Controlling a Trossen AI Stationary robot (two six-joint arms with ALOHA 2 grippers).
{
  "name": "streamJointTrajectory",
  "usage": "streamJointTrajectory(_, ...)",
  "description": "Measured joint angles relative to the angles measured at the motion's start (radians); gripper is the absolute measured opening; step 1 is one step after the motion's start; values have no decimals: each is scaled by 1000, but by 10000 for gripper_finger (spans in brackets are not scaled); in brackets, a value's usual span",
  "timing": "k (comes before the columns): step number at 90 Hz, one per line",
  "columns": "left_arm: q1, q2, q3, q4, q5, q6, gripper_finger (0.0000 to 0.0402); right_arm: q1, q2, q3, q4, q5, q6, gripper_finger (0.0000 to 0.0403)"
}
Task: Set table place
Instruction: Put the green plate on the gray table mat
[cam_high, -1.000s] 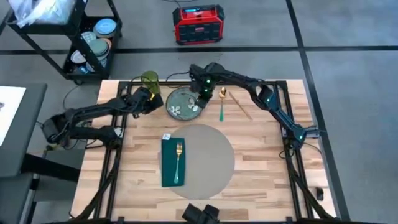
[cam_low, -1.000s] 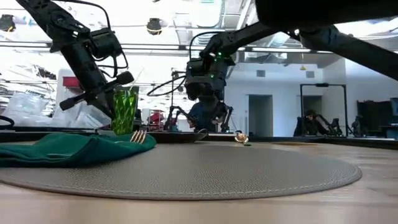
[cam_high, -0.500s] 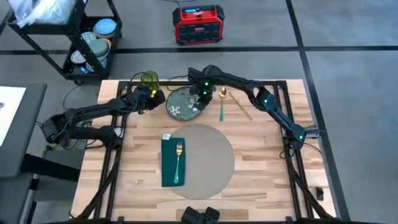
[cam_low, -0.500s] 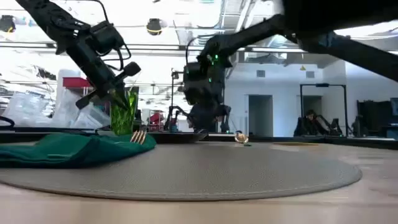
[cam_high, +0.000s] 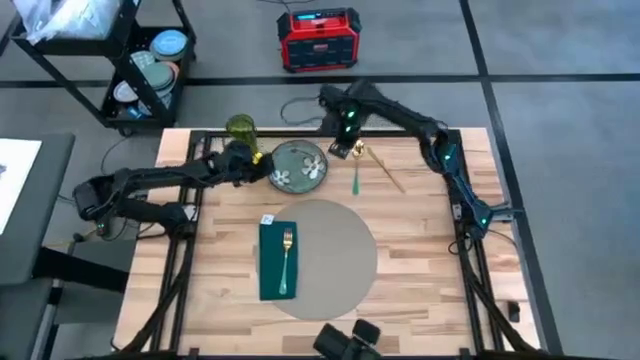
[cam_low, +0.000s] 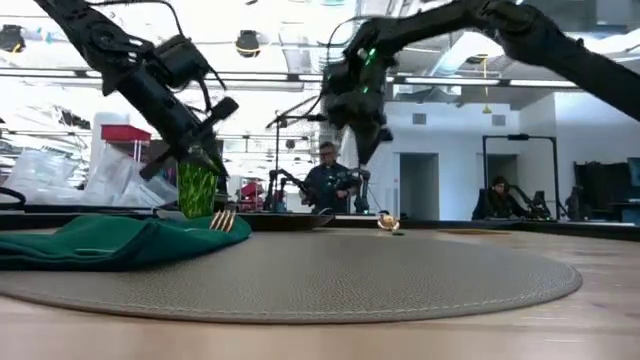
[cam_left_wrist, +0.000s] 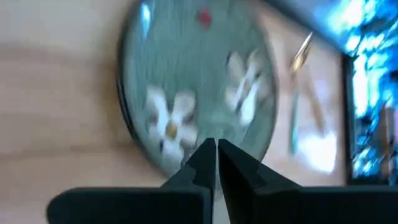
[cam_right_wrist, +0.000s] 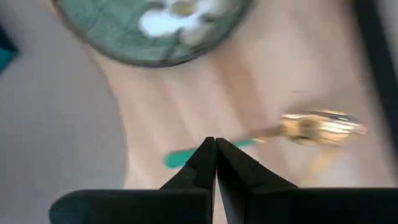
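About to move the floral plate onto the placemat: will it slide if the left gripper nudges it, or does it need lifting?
The green floral plate lies flat on smooth wood, so it will probably slide rather than tip. It looks rigid and possibly breakable. The left gripper sits shut at its rim; the placemat edge might catch it.

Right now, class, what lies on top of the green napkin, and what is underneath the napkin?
A gold fork lies lengthwise on the green napkin. Under the napkin's right part is the round placemat; its left part rests on the wooden table. Anything directly beneath the cloth is hidden.
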Motion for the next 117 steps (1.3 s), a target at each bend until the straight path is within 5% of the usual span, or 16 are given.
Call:
streamJointTrajectory(18,-67,194,269,7,12,189,0,-37,-120,0,-1,9,5,0)
streamJointTrajectory(36,-49,392,556,-475,16,433,0,-56,-192,-3,-16,32,6,0)
streamJointTrajectory(49,-46,521,707,-625,17,606,0,-78,-215,-2,-9,66,4,0)
streamJointTrajectory(89,-8,744,922,-777,-8,706,0,-77,-215,-2,-60,69,-16,0)
streamJointTrajectory(117,-7,804,923,-821,129,705,0,-69,-230,-2,-71,69,-19,0)
